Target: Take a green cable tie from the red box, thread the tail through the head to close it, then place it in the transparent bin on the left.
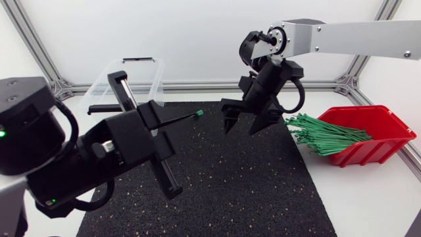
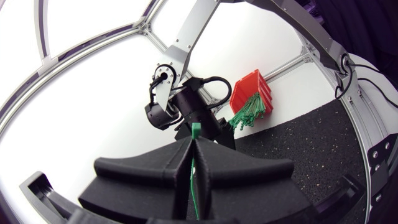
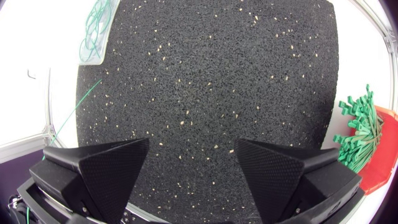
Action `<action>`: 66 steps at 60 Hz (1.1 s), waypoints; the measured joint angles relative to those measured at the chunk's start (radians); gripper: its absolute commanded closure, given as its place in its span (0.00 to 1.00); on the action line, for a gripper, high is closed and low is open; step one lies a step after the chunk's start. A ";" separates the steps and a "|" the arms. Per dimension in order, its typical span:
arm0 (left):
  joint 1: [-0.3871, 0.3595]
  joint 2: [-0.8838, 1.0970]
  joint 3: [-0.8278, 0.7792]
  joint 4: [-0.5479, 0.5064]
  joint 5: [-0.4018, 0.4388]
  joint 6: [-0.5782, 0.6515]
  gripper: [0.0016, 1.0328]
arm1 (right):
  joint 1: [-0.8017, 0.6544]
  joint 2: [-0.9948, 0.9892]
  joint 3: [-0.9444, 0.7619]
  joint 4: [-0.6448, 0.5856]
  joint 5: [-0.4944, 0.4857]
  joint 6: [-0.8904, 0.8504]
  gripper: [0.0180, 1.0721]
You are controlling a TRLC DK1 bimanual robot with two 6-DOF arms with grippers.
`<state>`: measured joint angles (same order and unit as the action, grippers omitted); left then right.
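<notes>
My left pincer (image 2: 191, 149) grips one tie (image 2: 196, 130), taken from the box (image 1: 385, 135); my right pincer (image 1: 247, 125) gapes empty. Threading and binning (image 1: 108, 76) remain (tie looks unlooped).

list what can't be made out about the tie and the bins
- Tail of the cable tie: behind the left gripper in the head view, buried between its fingers in the left wrist view.
- Transparent bin contents: cut off by the right wrist view's edge.
- Ties in the red box: too fine to count.
</notes>
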<state>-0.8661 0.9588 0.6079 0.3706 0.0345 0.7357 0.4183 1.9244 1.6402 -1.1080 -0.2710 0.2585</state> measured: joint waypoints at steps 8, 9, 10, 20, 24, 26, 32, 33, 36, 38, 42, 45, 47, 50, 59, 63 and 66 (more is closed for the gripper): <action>0.001 0.018 0.000 0.032 0.000 0.002 0.97 | 0.001 0.008 0.002 0.028 -0.016 0.090 0.04; 0.001 0.020 0.000 0.035 0.000 0.002 0.97 | 0.002 0.009 0.002 0.031 -0.016 0.099 0.04; 0.001 0.024 0.000 0.039 0.000 0.002 0.97 | 0.002 0.010 0.002 0.031 -0.016 0.110 0.04; 0.001 0.051 0.000 0.063 0.000 0.002 0.97 | 0.008 0.039 0.005 0.064 -0.055 0.205 0.04; 0.001 0.063 0.000 0.077 0.000 0.006 0.97 | 0.007 0.056 0.015 0.060 -0.068 0.219 0.04; 0.001 0.069 0.000 0.084 0.000 0.007 0.97 | 0.006 0.065 0.024 0.056 -0.083 0.222 0.04; 0.002 0.085 0.000 0.105 0.000 0.014 0.97 | 0.006 0.093 0.074 0.007 -0.124 0.233 0.04; 0.002 0.087 0.000 0.108 0.000 0.017 0.97 | 0.006 0.098 0.084 -0.005 -0.130 0.233 0.04; 0.002 0.094 0.000 0.116 0.000 0.021 0.97 | 0.006 0.113 0.119 -0.040 -0.152 0.240 0.04; 0.003 0.099 0.000 0.120 0.000 0.022 0.97 | 0.005 0.122 0.136 -0.048 -0.199 0.259 0.04; 0.009 0.108 0.000 0.121 -0.003 0.024 0.97 | 0.005 0.138 0.161 -0.049 -0.274 0.292 0.04; 0.014 0.114 0.000 0.124 -0.003 0.024 0.97 | 0.006 0.150 0.177 -0.049 -0.294 0.312 0.04; 0.018 0.118 0.000 0.128 -0.003 0.024 0.97 | 0.006 0.156 0.185 -0.049 -0.301 0.324 0.04; 0.022 0.122 0.000 0.133 -0.003 0.024 0.97 | 0.006 0.164 0.192 -0.046 -0.306 0.345 0.04; 0.028 0.132 0.000 0.160 -0.003 0.024 0.97 | 0.006 0.177 0.192 0.001 -0.343 0.427 0.04; 0.028 0.143 0.000 0.181 -0.003 0.024 0.97 | 0.006 0.185 0.192 0.016 -0.356 0.454 0.04; 0.029 0.153 0.000 0.195 -0.003 0.024 0.97 | 0.006 0.195 0.192 0.023 -0.359 0.468 0.04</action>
<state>-0.8375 1.1118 0.6075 0.5652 0.0311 0.7601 0.4248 2.1189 1.8317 -1.0855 -0.6300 0.7269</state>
